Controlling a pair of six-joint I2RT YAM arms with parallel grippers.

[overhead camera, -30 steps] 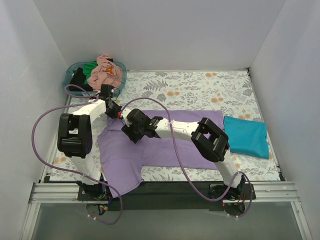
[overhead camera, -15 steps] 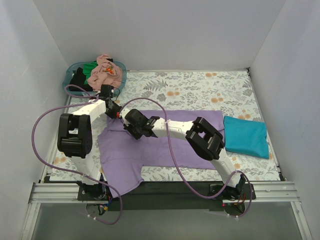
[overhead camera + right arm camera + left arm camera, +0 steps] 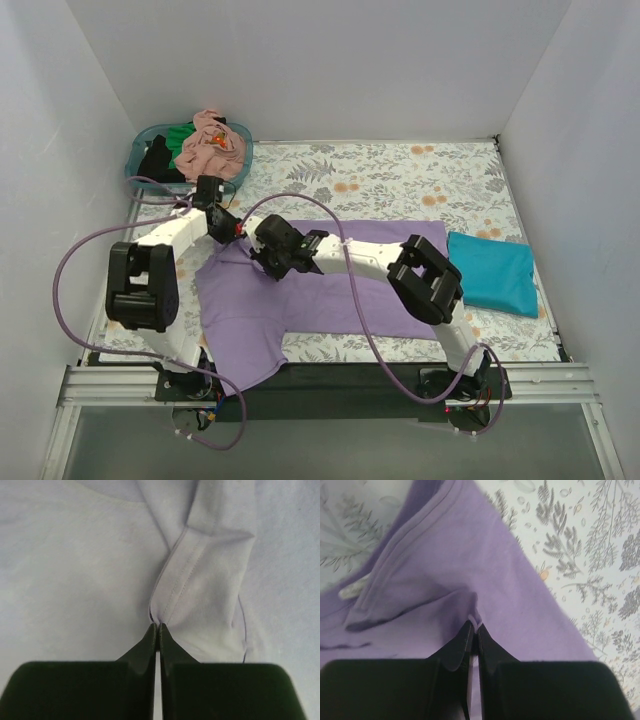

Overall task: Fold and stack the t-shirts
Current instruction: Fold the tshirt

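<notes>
A large lavender t-shirt [image 3: 340, 295] lies spread on the floral table cover, its sleeve hanging toward the near edge. My left gripper [image 3: 236, 229] is shut on a pinch of that shirt [image 3: 520, 580] at its far left corner, near the collar seam. My right gripper [image 3: 264, 262] sits just beside it, shut on a stitched fold of the same shirt [image 3: 200, 575]. A folded teal-blue t-shirt [image 3: 492, 272] lies at the right. Salmon-pink [image 3: 210, 147], green [image 3: 180, 134] and black [image 3: 156, 158] t-shirts are heaped at the back left.
The heaped shirts sit in a teal plastic basket [image 3: 137, 158] at the back left corner. White walls close in the table on three sides. Purple cables [image 3: 75, 255] loop off both arms. Floral cover [image 3: 400, 180] shows behind the lavender shirt.
My right gripper has shut on the lavender shirt's fold. My left arm's elbow has swung outward to the left, with its gripper still holding the cloth.
</notes>
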